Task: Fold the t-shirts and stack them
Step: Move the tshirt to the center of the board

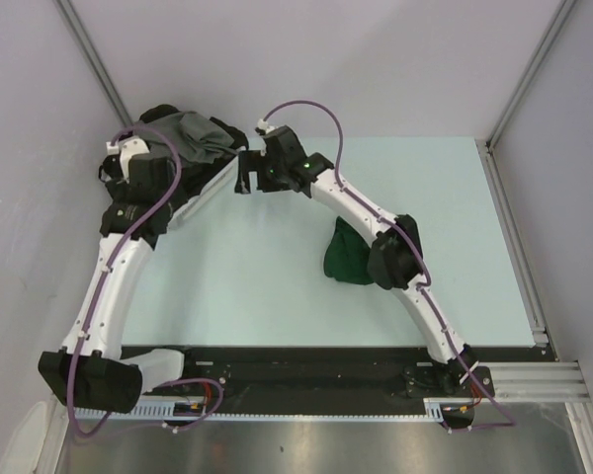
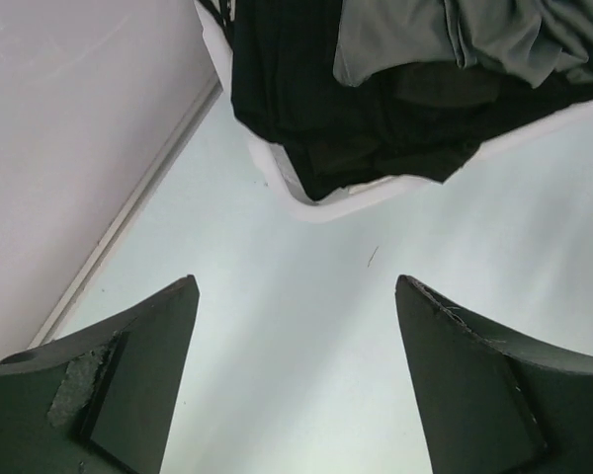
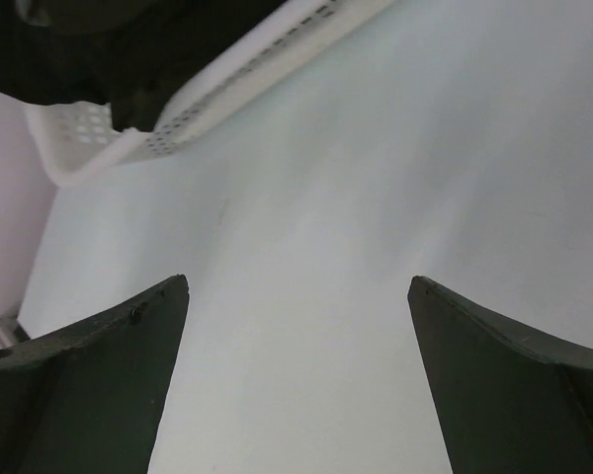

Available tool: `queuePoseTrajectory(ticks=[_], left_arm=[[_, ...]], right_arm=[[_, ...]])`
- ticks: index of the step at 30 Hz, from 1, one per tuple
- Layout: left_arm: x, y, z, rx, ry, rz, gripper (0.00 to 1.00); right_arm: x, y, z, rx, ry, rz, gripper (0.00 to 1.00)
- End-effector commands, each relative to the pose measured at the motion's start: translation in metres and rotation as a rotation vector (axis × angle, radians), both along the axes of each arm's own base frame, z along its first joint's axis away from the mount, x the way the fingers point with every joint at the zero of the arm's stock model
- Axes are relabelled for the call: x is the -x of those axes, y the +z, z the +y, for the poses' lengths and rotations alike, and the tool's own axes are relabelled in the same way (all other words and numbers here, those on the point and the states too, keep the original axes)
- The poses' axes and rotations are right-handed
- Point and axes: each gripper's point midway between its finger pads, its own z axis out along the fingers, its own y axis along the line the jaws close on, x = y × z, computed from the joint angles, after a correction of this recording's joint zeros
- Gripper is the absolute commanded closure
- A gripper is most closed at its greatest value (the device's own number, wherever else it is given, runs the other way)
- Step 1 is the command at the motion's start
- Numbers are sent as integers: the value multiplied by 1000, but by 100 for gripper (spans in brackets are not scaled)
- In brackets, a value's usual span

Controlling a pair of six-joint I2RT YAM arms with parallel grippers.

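**Item 1. Left gripper**. Over the far left part of the table, just short of the basket. Jaws spread wide, nothing between them but bare table top. Judged to be poised for reaching into the laundery heap ahead of it.

**Item 2. White basket**. Set in the far left corner of the table, close to the wall. Probably parked there to leave the middle free as a folding surface.

**Item 3. Black t-shirts**. In the basket, unfolded, one flap hanging over the rim toward the left gripper. How many there are cannot be told.

**Item 4. Grey t-shirt**. Crumpled on top of the black ones, so likely the easiest to lift out first.

**Item 5. Right gripper**. Beside the basket's right wall, toward the far edge and near the table's middle. Jaws fully apart and empty, with plain table beneath them. Apparently waiting to share a shirt with the other arm.

**Item 6. Dark green t-shirt**. Lies on the table right of centre, well apart from the basket, partly hidden under the right arm's elbow. A compact bundle; whether neatly folded cannot be told. Neither gripper touches it. It may mark where the stack is meant to grow.
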Motion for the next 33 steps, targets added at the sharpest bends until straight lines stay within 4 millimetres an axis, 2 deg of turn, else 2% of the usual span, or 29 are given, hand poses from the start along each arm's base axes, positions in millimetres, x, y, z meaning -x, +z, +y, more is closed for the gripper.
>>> queuePoseTrajectory(ticks=[1, 3, 4, 5, 8, 9, 10, 11, 13, 16, 17, 18, 20, 23, 24, 25, 28, 32, 33], left_arm=[[19, -19, -2, 6, 8, 41, 15], [19, -31, 1, -14, 16, 71, 15], [19, -48, 2, -30, 14, 119, 15], [18, -54, 4, -39, 23, 135, 15], [11, -76, 15, -75, 80, 201, 14], [8, -79, 18, -74, 95, 212, 14], [2, -80, 19, -66, 107, 207, 14], [-3, -89, 23, -68, 123, 233, 15], [-15, -88, 25, -66, 132, 215, 15], [-32, -98, 31, -63, 146, 227, 15], [-36, -110, 36, -66, 159, 266, 16], [-40, -113, 38, -66, 166, 274, 16], [-49, -111, 44, -76, 189, 270, 16], [-63, -114, 47, -72, 185, 265, 16], [-66, -122, 47, -71, 183, 284, 16], [-68, -121, 58, -63, 211, 283, 16], [-72, -133, 69, -59, 248, 324, 16], [-79, -149, 78, -65, 272, 364, 16], [-83, -147, 80, -66, 279, 359, 16]], right_arm=[[3, 41, 40, -186, 49, -52, 2], [16, 40, 39, -160, 72, -36, 2], [22, 40, 38, -144, 87, -35, 3], [33, 42, 39, -128, 105, -36, 3], [52, 43, 19, -60, 99, -9, 4], [56, 33, 11, -30, 86, 12, 4], [61, 55, 2, -39, 88, -18, 4], [63, 59, -4, -29, 83, -28, 4], [68, 72, -24, -7, 65, -53, 4], [68, 82, -54, 23, 19, -71, 4], [68, 85, -62, 32, 11, -76, 3], [65, 86, -72, 39, -3, -79, 3], [69, 91, -89, 53, -15, -92, 3], [70, 88, -112, 74, -45, -83, 3], [70, 87, -116, 80, -51, -81, 3], [69, 86, -121, 87, -59, -79, 3], [71, 82, -133, 106, -74, -75, 2], [73, 82, -140, 124, -80, -76, 2], [73, 82, -141, 128, -80, -75, 2]])
